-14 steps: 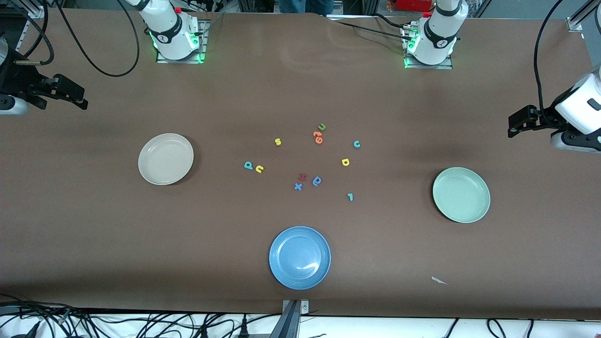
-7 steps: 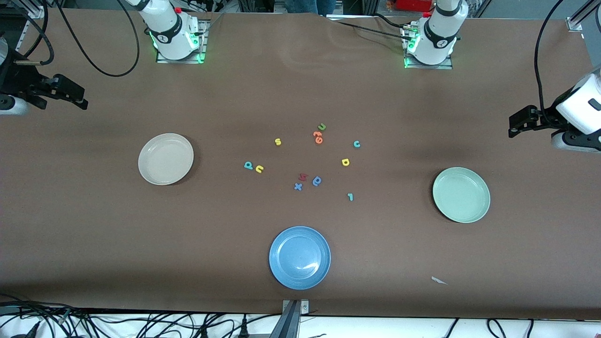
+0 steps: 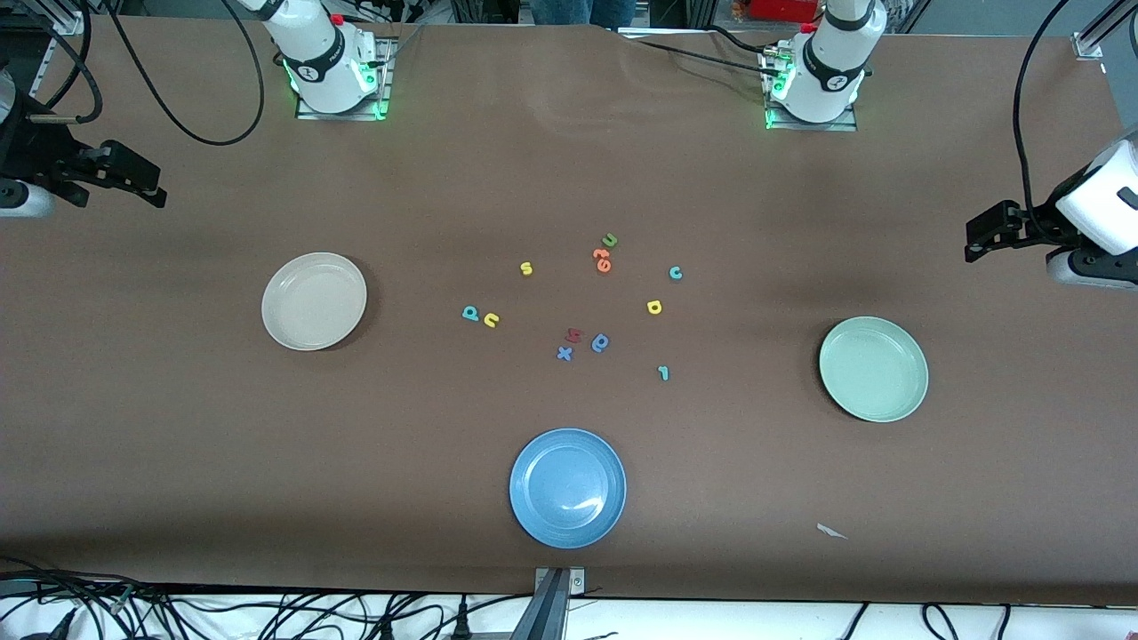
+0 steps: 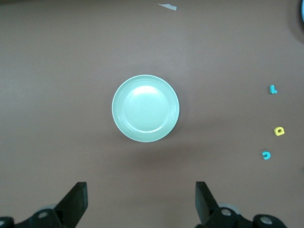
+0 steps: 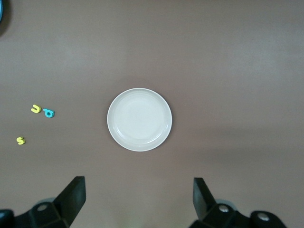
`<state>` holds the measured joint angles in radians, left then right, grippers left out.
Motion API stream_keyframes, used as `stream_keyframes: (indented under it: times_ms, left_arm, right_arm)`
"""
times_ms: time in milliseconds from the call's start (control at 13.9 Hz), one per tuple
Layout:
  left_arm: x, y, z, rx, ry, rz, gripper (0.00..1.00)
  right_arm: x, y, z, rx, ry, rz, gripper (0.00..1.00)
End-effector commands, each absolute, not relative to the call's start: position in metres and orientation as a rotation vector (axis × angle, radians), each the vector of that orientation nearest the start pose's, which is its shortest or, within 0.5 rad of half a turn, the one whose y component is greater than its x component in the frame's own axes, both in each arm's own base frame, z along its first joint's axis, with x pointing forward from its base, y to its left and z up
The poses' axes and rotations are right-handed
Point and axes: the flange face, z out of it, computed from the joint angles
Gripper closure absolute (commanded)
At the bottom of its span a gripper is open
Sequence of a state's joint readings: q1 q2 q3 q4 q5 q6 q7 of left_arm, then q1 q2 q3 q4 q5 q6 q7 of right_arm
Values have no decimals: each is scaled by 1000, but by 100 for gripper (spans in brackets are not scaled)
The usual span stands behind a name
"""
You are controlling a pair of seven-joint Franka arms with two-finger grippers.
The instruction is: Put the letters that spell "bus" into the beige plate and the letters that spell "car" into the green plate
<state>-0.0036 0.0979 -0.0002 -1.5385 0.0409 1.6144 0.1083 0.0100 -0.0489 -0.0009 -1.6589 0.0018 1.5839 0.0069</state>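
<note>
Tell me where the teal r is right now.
In the front view the teal r lies on the bare table at the edge of the letter cluster, nearer the camera than the yellow a, between the cluster and the green plate.

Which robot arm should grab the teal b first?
Probably the right arm. Its open pincer hangs at the beige plate's end of the table, and the teal b lies nearer that plate. The left pincer waits by the green plate.
</note>
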Motion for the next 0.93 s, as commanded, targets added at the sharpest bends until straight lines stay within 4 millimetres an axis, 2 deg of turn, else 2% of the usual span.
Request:
stream_keyframes:
  times_ms: [0,215,287,359,646,718,790,862]
  left_arm:
    - [593,7,589,-3072,211,9,0]
    - [593,11,591,-3073,199,4,0]
    - [593,12,592,-3076,197,2,0]
    - [593,11,592,-3077,197,-1,0]
    - [593,13,592,-3080,192,-1,0]
    - [593,13,592,-3080,192,-1,0]
    - [593,13,592,-3080,192,1,0]
    - [593,13,592,-3080,192,1,0]
  right_arm:
    - [537,6,619,-3152,-7,38,0]
    - [540,10,619,-3145,-24,38,0]
    - [541,18,613,-3151,-46,58,0]
    - [549,34,598,-3162,-95,100,0]
    - [563,54,570,-3177,-147,160,0]
    - [573,59,547,-3167,-159,218,0]
    - [582,72,518,-3162,-186,290,0]
    - [590,84,503,-3159,-216,322,0]
